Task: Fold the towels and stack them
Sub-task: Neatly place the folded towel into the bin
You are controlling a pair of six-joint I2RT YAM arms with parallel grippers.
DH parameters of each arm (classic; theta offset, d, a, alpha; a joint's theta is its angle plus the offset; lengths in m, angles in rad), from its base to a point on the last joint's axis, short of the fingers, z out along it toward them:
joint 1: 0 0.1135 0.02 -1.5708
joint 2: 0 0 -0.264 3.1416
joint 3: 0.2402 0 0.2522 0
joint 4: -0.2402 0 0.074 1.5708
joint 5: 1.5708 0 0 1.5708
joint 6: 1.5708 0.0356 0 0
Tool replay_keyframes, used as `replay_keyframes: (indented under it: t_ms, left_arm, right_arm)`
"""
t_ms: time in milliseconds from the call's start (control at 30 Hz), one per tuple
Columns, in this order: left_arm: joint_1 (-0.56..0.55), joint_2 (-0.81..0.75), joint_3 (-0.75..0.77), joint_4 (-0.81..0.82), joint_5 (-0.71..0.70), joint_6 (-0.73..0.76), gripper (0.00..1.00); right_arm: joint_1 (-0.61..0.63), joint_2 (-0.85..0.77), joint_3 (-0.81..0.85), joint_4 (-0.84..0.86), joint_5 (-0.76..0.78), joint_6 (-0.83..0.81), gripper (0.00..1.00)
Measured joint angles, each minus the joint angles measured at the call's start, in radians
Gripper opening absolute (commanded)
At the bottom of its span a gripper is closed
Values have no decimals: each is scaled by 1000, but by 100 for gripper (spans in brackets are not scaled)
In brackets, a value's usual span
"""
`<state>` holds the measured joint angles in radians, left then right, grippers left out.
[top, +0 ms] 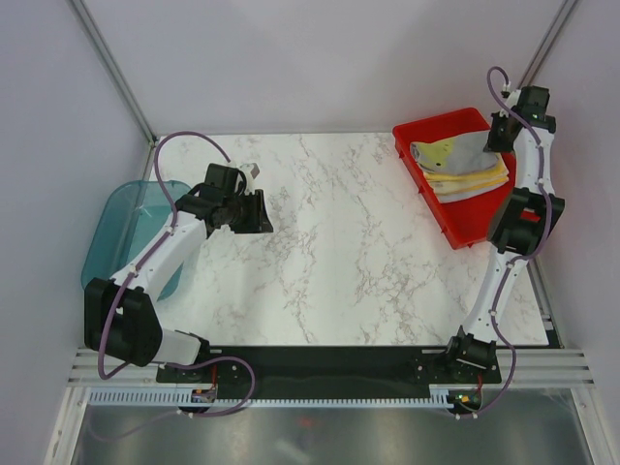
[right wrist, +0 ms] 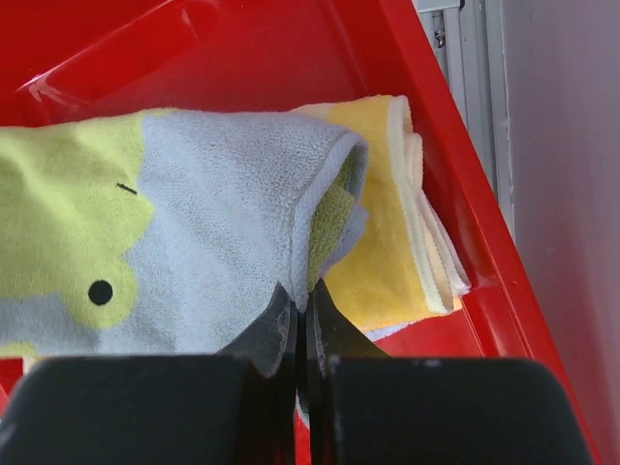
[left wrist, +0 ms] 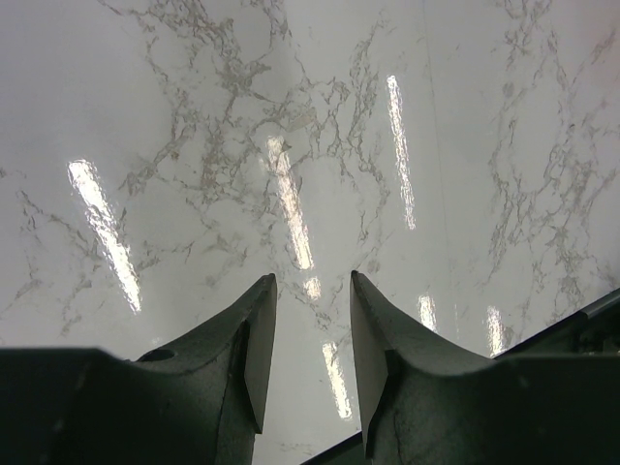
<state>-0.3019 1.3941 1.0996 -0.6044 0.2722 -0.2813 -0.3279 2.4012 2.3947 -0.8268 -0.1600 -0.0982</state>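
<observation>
The towels lie stacked in the red tray point(top: 422, 180) at the back right. On top is a pale grey-blue towel with yellow-green print point(right wrist: 194, 223), loosely folded over a folded yellow towel point(right wrist: 387, 252). My right gripper point(right wrist: 305, 286) is shut on the right end of the printed towel point(top: 448, 151), with cloth pinched between the fingers. In the top view the right gripper point(top: 499, 136) sits over the tray's right side, beside the yellow towel point(top: 477, 182). My left gripper point(left wrist: 313, 276) is open with nothing between its fingers, over bare marble at the table's left point(top: 260, 215).
A translucent teal tub point(top: 116, 228) stands off the table's left edge, behind the left arm. The red tray's right wall point(right wrist: 484, 232) runs close to the enclosure's side wall. White marble tabletop point(top: 339, 252) lies between the two arms.
</observation>
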Motion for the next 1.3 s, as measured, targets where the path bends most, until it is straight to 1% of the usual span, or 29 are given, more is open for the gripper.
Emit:
replay_keyframes:
  t_ms: [300,533,600,633,667,767,900,967,1033,1167,1233,1267,1300]
  left_arm:
    - [0,0,0,0,0,0,44]
    - [0,0,0,0,2,0,44]
    - [0,0,0,0,2,0,44]
    - [0,0,0,0,3,0,44]
    - [0,0,0,0,3,0,44]
    - [0,0,0,0,3,0,44]
    - [0,0,0,0,10,1,44]
    - [0,0,0,0,16,1,44]
    - [0,0,0,0,19,1,44]
    - [0,0,0,0,21,1,44]
    - [0,0,0,0,21,1,44]
    - [0,0,0,0,22,1,44]
    - [0,0,0,0,22,1,44]
  right_arm:
    - [-3,14,43,5,-2,0,0]
    - [-13,20,44,4,-1,1,1]
    - [-20,20,43,5,-2,6,12]
    - [-25,20,43,4,-2,12,19]
    - [-31,20,42,5,-2,21,36]
    - [-46,20,40,8,5,45,56]
    - [-60,17,32,32,33,69,69]
    - [-65,6,9,44,44,81,69]
    - [-66,-15,-18,56,43,99,66]
    - [-58,-119,-169,127,-29,156,45]
    - [-41,-164,-226,164,-71,181,41]
    - [-27,-175,-239,180,-93,192,35]
    - [-9,-179,-243,195,-114,199,34]
